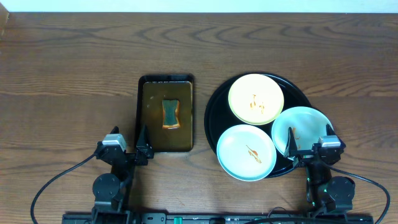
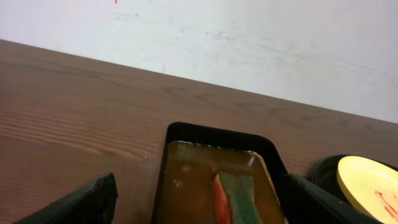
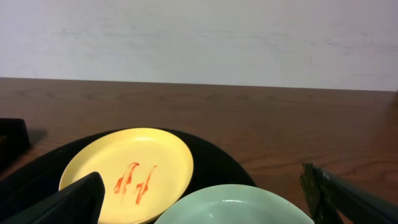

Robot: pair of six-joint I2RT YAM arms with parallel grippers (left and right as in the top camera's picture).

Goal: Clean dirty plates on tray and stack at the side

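The large round black tray (image 1: 217, 106) holds three plates. The pale yellow plate (image 1: 255, 99) with orange smears sits at its back; it also shows in the right wrist view (image 3: 127, 171) and at the edge of the left wrist view (image 2: 370, 183). A mint-green plate (image 1: 246, 152) with a smear sits front left. A second mint-green plate (image 1: 303, 127) sits at the right and shows in the right wrist view (image 3: 236, 208). My left gripper (image 1: 129, 147) is open and empty beside the rectangular tray, and also shows in the left wrist view (image 2: 199, 208). My right gripper (image 1: 310, 147) is open over the right green plate, and also shows in the right wrist view (image 3: 205, 202).
A smaller rectangular dark tray (image 1: 142, 115) holds brownish liquid and a sponge (image 1: 170, 114), left of the round tray; it shows in the left wrist view (image 2: 186, 134) with the sponge (image 2: 239, 199). Bare wood tabletop (image 1: 68, 81) spreads to the left and back. A white wall stands behind.
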